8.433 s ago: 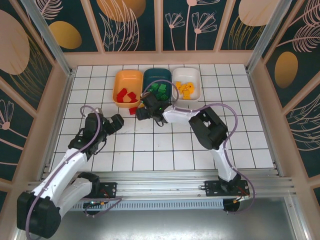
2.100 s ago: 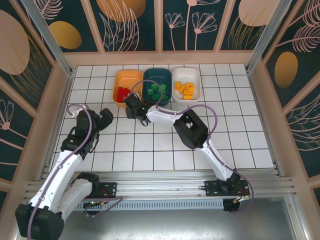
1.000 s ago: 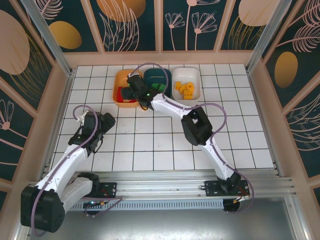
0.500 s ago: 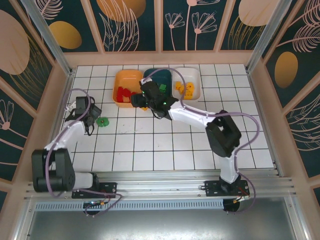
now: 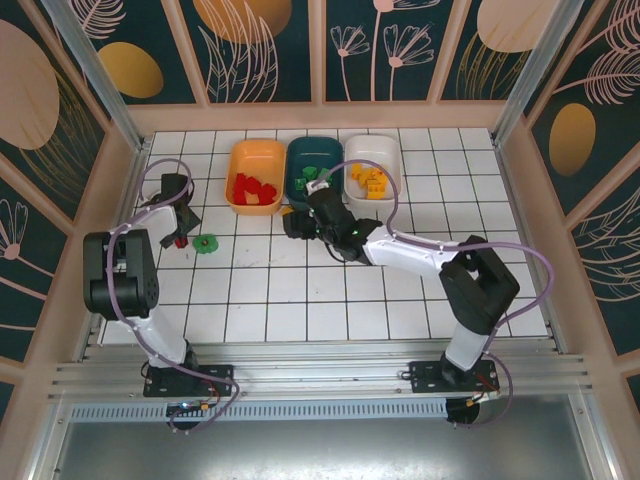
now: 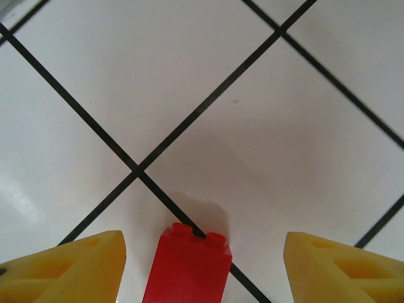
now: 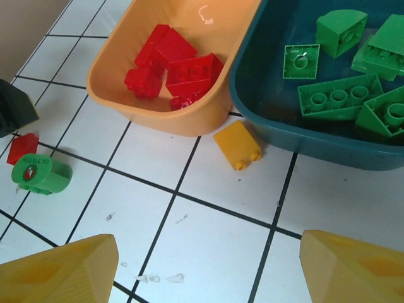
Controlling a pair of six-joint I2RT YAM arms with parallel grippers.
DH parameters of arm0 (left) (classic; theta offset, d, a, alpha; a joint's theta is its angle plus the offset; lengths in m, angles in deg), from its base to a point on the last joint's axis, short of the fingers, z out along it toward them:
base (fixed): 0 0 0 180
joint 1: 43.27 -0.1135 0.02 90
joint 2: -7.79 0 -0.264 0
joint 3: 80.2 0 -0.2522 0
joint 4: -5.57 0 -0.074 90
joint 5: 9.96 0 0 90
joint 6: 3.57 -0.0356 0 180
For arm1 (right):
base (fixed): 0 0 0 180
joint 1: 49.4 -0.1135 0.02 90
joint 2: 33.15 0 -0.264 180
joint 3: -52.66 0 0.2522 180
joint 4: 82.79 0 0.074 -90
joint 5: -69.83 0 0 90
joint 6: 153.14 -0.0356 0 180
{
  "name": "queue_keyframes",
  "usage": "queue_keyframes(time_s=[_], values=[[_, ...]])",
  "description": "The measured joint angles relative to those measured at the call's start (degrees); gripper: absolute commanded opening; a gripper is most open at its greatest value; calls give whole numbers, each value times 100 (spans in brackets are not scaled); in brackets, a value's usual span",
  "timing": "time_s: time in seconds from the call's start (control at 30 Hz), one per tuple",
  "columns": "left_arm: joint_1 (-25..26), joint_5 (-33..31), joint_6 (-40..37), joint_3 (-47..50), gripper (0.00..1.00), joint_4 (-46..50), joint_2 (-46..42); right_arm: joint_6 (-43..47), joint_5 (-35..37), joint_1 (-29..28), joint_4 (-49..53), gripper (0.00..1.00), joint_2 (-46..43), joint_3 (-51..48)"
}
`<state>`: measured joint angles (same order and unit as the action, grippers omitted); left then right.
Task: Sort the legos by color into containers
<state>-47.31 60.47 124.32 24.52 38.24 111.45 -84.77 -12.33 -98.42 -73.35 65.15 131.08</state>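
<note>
Since 0.5 s ago: left arm folded toward left edge. Left gripper [image 6: 203, 243] sits over red brick [image 6: 187, 268], jaws wide, brick clear of both fingers. Right gripper [image 7: 208, 259] backed off the trays, wide, empty. Yellow brick [image 7: 238, 144] lies on tile just beside the orange tray [image 7: 107, 95] and teal tray [image 7: 252, 107] rims. Open tiles across lower frame.

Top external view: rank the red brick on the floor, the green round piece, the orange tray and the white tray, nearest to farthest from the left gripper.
1. The red brick, lying between the open fingers of the left gripper.
2. The green round piece, close beside that brick.
3. The orange tray, leftmost in the back row.
4. The white tray, rightmost in that row.
</note>
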Motion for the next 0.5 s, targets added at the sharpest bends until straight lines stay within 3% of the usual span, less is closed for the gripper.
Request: queue_keyframes(time_s=[0.5], values=[[7,389,-212,26,36,-201,306,-2,0,146,-195,76,-505,-319]])
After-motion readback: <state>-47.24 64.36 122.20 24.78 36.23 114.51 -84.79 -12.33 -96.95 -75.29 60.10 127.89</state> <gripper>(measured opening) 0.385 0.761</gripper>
